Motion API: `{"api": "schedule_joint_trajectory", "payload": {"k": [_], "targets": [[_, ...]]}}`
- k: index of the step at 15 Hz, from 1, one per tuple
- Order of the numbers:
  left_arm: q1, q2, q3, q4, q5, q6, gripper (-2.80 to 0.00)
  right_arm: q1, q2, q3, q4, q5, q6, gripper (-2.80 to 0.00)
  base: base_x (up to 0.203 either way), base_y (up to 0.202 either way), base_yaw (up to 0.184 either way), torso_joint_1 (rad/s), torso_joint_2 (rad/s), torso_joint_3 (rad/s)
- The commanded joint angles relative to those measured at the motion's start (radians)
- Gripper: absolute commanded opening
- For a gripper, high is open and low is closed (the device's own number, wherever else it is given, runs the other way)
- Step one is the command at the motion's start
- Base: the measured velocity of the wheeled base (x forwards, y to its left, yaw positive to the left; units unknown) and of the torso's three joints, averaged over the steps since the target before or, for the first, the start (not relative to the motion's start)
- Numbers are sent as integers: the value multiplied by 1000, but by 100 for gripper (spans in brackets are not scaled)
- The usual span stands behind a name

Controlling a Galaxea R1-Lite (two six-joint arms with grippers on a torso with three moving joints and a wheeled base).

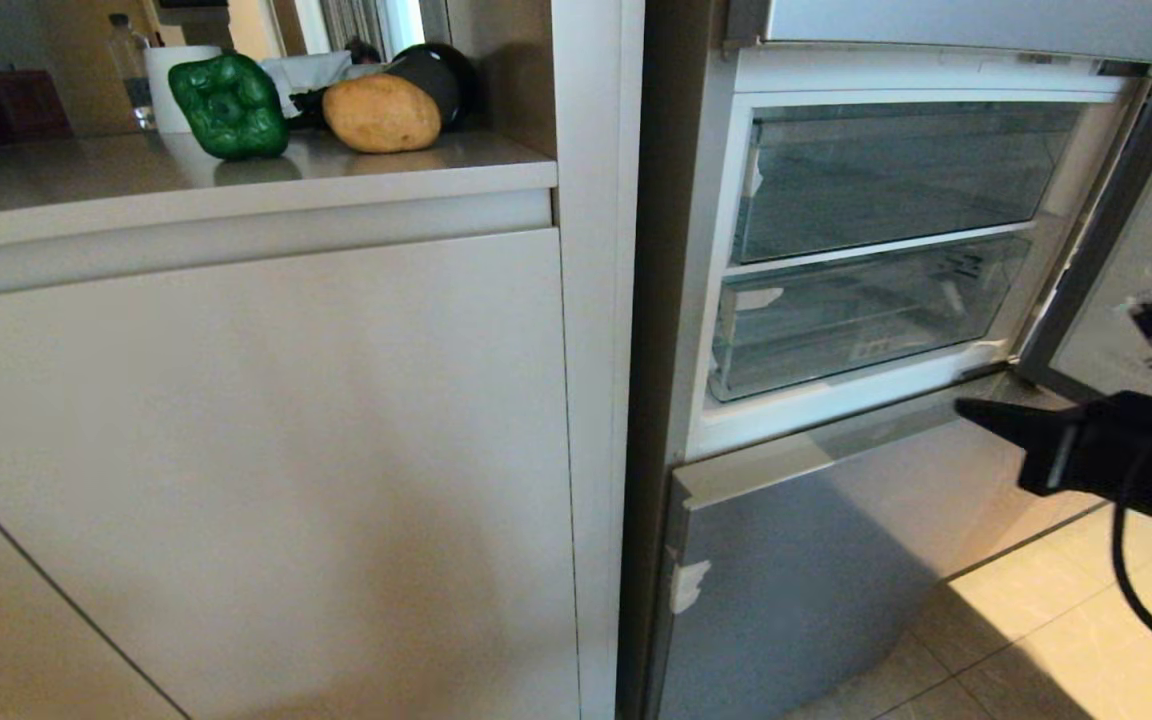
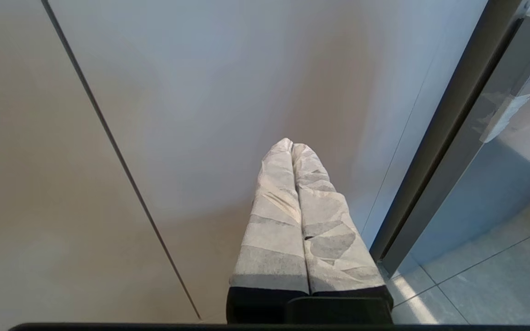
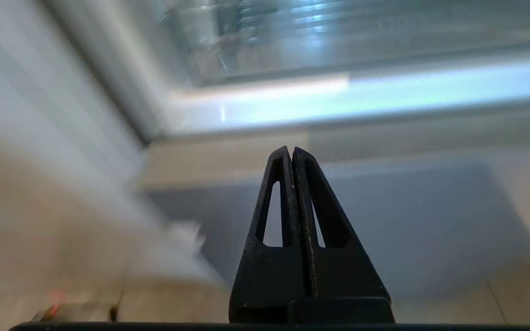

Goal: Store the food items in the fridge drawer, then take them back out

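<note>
Two food items sit on the grey countertop (image 1: 86,185), well to the left of the open fridge compartment: a glossy, lumpy green bell pepper (image 1: 229,106) and, just beside it on the side nearer the fridge, a tan potato (image 1: 382,113). The two do not touch. Behind them stand a white paper roll (image 1: 168,75), a clear bottle (image 1: 132,72) and a dark rounded object (image 1: 436,75).

Inside the fridge, two clear drawers are stacked and both pushed in. The lower fridge drawer (image 1: 861,315), the one with the curved transparent front lip, lies directly under the flat-fronted upper drawer (image 1: 901,180). The fridge's upper door (image 1: 1131,250) stands swung open on the far side from the counter, and the silver-grey lower door (image 1: 816,560) is closed beneath the compartment.

The right gripper (image 1: 966,408) reaches in from the right edge of the head view, its black arm roughly level and its fingers pointing toward the fridge, just below the white sill under the lower drawer and in front of the top edge of the lower door. The fingers (image 3: 278,202) are pressed together with nothing between them. A black cable (image 1: 1131,580) loops down from the arm.

The left gripper (image 2: 292,146) hangs low before the pale cabinet front (image 2: 200,115) beside the fridge, its paper-wrapped fingers (image 2: 274,216) closed flat against each other and empty.
</note>
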State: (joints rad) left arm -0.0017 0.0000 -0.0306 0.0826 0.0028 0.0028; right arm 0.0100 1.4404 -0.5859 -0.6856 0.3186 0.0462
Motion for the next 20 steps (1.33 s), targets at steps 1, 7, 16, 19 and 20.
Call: {"api": "schedule_joint_trajectory", "payload": {"k": [1,7,16,19,20], "targets": [[0,0,0,0,0,0,-280,1,348,-24,-315,12,-1,-280,0,0,0,0,0,0],[0,0,0,0,0,0,-280,21,509,-84,-606,60,-28,-280,0,0,0,0,0,0],[0,0,0,0,0,0,-280,16,513,-104,-759,27,-171,0,0,0,0,0,0,0],[0,0,0,0,0,0,-280,18,573,-153,-778,27,-205,0,0,0,0,0,0,0],[0,0,0,0,0,0,-280,19,591,-179,-785,27,-218,0,0,0,0,0,0,0]]}}
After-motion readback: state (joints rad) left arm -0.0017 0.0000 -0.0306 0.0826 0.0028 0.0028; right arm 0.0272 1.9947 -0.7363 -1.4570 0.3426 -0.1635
